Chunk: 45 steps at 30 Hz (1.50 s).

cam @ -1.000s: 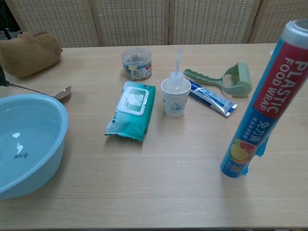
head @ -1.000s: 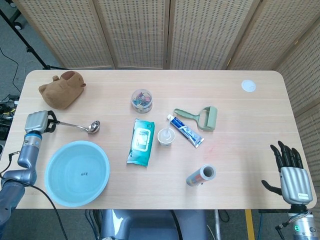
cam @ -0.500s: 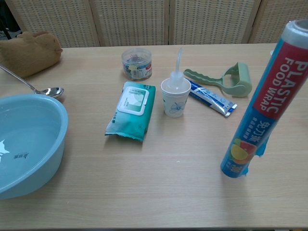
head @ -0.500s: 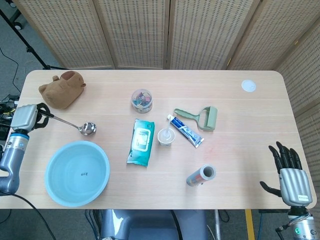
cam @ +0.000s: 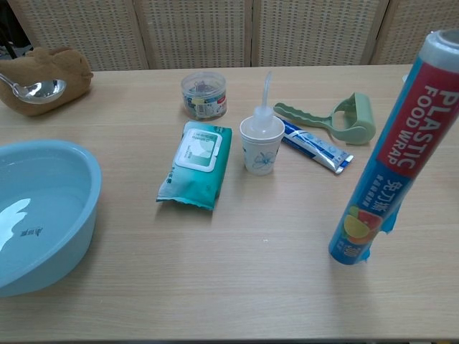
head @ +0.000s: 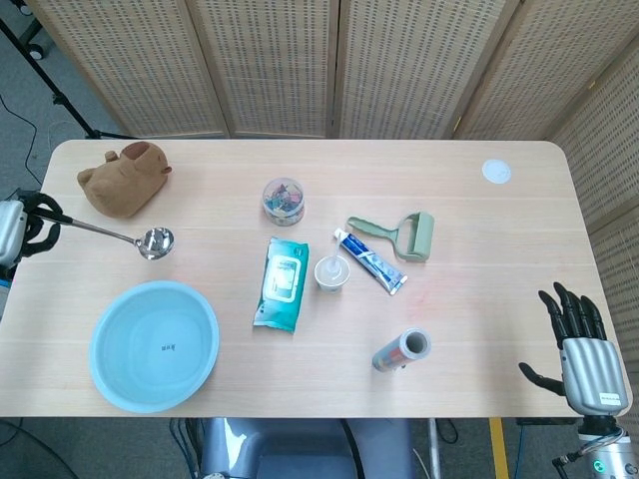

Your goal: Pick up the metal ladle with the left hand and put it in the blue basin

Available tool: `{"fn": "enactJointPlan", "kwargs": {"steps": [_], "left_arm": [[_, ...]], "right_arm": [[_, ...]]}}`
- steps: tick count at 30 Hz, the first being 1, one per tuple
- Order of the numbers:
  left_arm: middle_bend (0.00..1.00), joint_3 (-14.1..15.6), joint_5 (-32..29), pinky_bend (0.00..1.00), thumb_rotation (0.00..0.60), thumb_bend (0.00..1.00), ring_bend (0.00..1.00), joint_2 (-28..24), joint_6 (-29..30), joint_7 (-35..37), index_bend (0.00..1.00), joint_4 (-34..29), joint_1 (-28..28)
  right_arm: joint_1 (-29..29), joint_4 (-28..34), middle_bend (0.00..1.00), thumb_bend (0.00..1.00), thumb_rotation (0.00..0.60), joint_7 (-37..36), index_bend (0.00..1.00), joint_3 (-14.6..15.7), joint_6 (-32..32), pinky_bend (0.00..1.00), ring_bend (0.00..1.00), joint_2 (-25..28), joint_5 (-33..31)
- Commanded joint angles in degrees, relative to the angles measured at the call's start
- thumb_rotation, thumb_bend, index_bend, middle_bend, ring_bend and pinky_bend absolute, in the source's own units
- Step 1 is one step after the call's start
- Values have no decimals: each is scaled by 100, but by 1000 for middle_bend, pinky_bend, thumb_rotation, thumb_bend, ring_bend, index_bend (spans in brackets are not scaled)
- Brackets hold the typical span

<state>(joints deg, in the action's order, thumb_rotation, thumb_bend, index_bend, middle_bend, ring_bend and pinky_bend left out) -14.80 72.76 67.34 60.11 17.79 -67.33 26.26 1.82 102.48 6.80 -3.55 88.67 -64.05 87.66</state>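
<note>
At the far left edge of the head view the left robot hand (head: pixel 14 232) is clamped on the handle end of the metal ladle (head: pixel 110 234), whose bowl hangs above the counter (head: pixel 479 249), straight up-frame of the blue basin (head: pixel 153 345). In the chest view the bowl shows in the upper left, in front of the brown plush toy (cam: pixel 43 77). The step in hand looks like the carry — the bowl needs to travel down-frame until it sits over the basin's middle, staying above the rim before it is lowered, with the long handle kept from catching the near wall. The basin holds nothing that I can make out, only glare and a small dark mark on its floor. Further right, a clear round tub (head: pixel 285 201) holds small colourful items, too small to name, and the paper cup (head: pixel 332 272) carries a pale straw-like stick. At the lower right the right robot hand (head: pixel 580 344) is idle — fingers apart, holding nothing.
</note>
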Motion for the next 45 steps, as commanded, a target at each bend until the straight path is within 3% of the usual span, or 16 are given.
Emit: {"fn": "enactJointPlan", "kwargs": {"steps": [1,9,26,45], "left_arm": [[1000,107,371,977,600,637,960,-353,460,163,901,-421,-249],[1000,452,1174,977,600,636,960,-920,1090,1104,917,-1190,-583],[1000,1275,2401,977,600,636,960,-527,1549,1995,927,-390,-561],[1000,1600,2301,977,600,635,960,88,859,779,927,-99,-243]], "right_arm": [[-6,21,0,0,600,-7,50,11,16,0,0,10,39],[-46,81,0,0,600,-48,50,26,94,0,0,56,113],[-76,146,0,0,600,-187,50,0,144,0,0,154,132],[-87,189,0,0,600,-264,50,-1,133,0,0,214,136]]}}
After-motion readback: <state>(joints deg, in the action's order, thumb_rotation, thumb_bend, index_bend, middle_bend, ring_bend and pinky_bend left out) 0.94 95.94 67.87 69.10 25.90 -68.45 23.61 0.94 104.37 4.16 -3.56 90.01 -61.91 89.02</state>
